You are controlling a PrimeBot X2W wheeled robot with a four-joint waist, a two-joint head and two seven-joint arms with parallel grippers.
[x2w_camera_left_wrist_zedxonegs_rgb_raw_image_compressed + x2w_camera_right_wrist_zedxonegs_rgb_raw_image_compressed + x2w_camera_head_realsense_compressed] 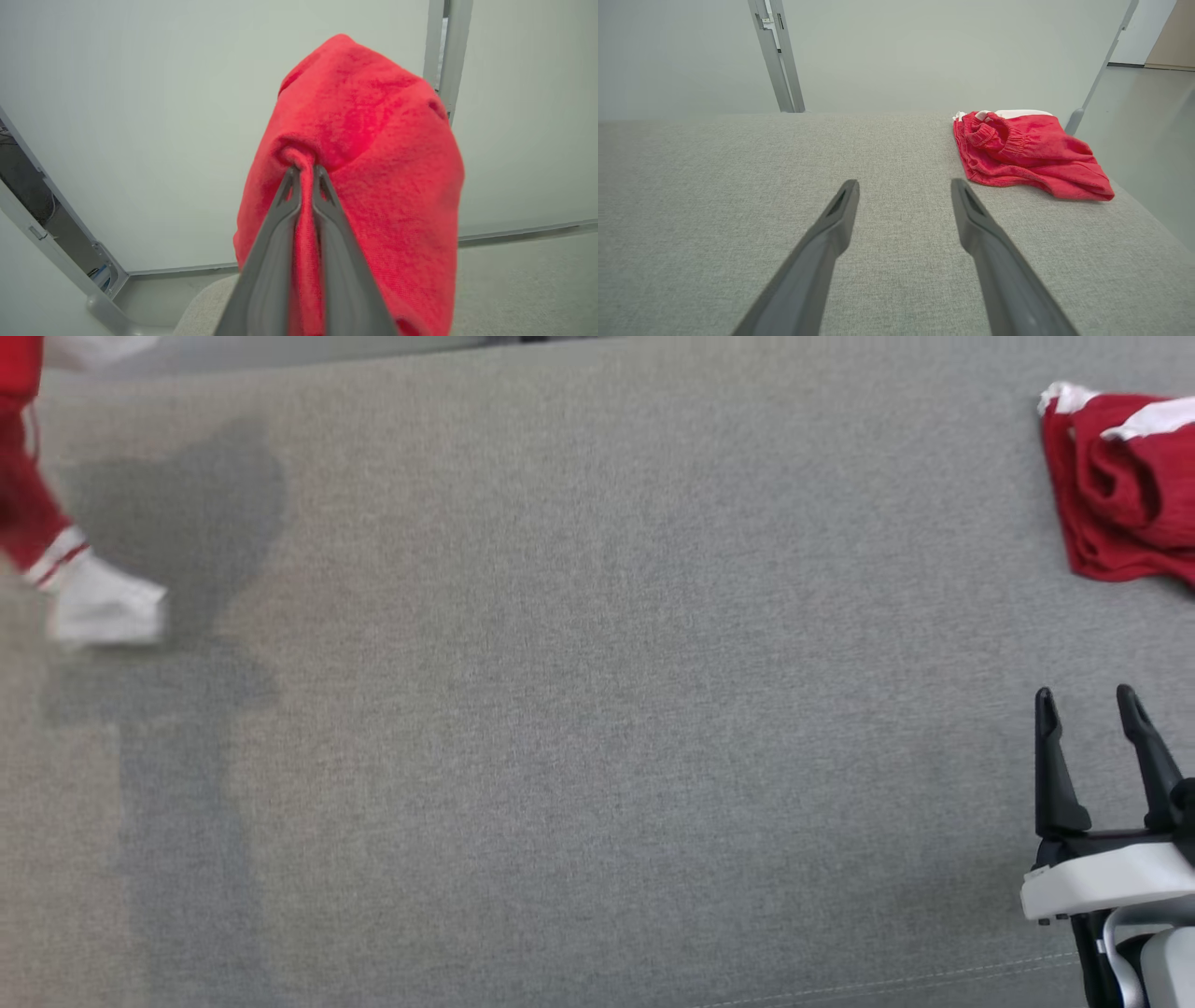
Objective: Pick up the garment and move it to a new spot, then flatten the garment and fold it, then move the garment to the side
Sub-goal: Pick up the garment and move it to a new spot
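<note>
Nearest the robot, the right gripper [1085,693] is hovering low over the grey fabric-covered surface [597,728], its two fingers standing well apart and holding nothing. Further out on the left, the left gripper [306,169] is pinching a fold of a red garment [373,154] tight between its closed fingers. The cloth is draping over and around them, apparently lifted off the surface. In the head view a hanging end of it, with a white cuff [103,607], is showing blurred at the far left edge. At the far right corner a second red garment [1120,495], trimmed in white, is lying bunched, well apart from both grippers.

The first step, picking up and moving the garment, seems to be in hand. The next move is probably calling for the cloth to be laid on the bare middle of the surface, where the open right gripper could take an edge to spread it.

Counting: two red garments, one held and one lying, and two grippers, one clamped and one open.
</note>
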